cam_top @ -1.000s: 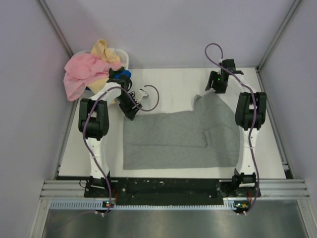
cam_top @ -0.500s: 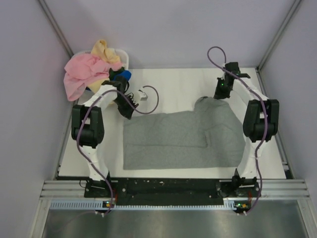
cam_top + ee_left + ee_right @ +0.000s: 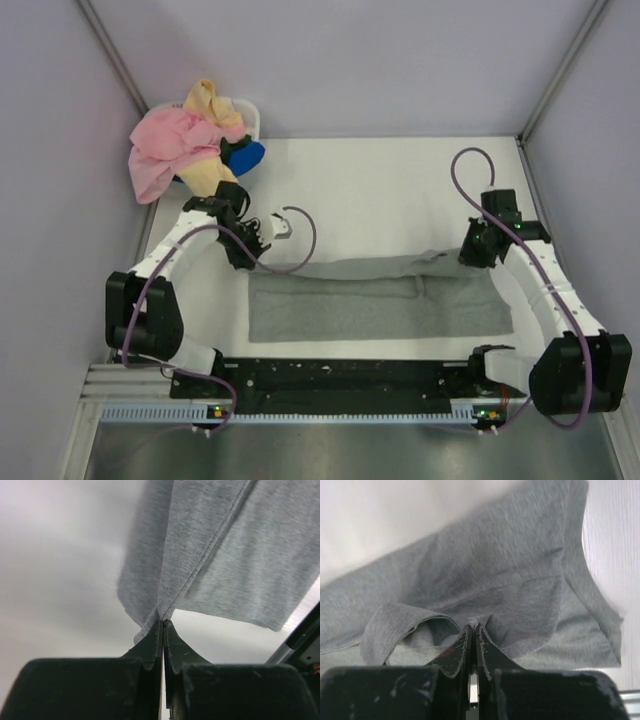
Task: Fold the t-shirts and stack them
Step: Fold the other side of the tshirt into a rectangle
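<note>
Held the heather grey t-shirt [image 3: 380, 305] by its far edge in the left gripper [image 3: 163, 622] and right gripper [image 3: 473, 626], clamped tight on cloth; lay doubled over near the front edge of the table [image 3: 380, 190]

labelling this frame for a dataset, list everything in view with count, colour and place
grey t-shirt: one, heather grey, near half of table, far edge lifted
pink t-shirt: one, pink, draped over basket
yellow t-shirt: one, pale yellow, in basket
blue t-shirt: one, blue, at basket's front, mostly hidden
basket: one, white, far left corner
table: one, white
left arm: one, white and black, purple cable
right arm: one, same colours
left fingers: black, shut on grey t-shirt
right fingers: black, shut on grey t-shirt
</note>
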Tool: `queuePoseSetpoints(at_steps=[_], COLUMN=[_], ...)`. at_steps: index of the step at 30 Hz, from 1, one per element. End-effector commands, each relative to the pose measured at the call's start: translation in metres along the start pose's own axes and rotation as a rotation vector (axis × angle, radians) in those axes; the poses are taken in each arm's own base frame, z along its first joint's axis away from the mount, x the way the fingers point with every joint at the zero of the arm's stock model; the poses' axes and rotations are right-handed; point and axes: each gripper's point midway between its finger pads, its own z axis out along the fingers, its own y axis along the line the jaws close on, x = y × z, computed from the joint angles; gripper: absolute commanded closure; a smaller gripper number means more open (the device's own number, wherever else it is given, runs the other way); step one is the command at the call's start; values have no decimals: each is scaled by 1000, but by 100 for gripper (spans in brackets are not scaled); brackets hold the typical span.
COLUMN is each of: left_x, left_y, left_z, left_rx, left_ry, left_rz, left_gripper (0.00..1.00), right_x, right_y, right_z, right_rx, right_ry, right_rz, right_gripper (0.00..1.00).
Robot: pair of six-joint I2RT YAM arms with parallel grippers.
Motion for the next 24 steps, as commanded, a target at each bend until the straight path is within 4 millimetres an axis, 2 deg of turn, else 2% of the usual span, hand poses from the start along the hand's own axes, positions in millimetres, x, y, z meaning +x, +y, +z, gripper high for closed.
queuePoseSetpoints(at_steps=[1, 4, 6, 9, 11, 13, 14, 16, 18, 21, 24], left_x=[12, 20, 23, 23, 18, 7, -2, -20, -38, -55, -54], left_y=[-27, -38, -42, -46, -41, -25, -11, 20, 44, 57, 50], left_z=[10, 21, 27, 31, 28, 23, 19, 9, -2, -8, 0], left_rx=[58, 94, 107, 127, 103, 32, -28, -159, -251, -269, -237], left_ry=[4, 15, 19, 26, 14, -8, -33, -73, -113, -136, -114], left_rz=[40, 34, 23, 10, 7, -5, -7, -16, -20, -24, -11], left_gripper=[100, 100, 100, 100, 100, 100, 100, 100, 100, 100, 100], right_x=[36, 55, 61, 54, 38, 12, -6, -43, -72, -95, -93], right_y=[-14, -22, -32, -42, -48, -48, -51, -45, -41, -31, -33], right_z=[2, 15, 20, 19, 15, 10, 9, 6, 7, 13, 14], right_rx=[56, 94, 147, 190, 210, 211, 218, 210, 218, 204, 218], right_ry=[53, 104, 109, 78, 35, -26, -66, -143, -179, -173, -144], right_rz=[107, 135, 140, 150, 167, 159, 164, 130, 99, 70, 65], right_gripper=[100, 100, 100, 100, 100, 100, 100, 100, 100, 100, 100])
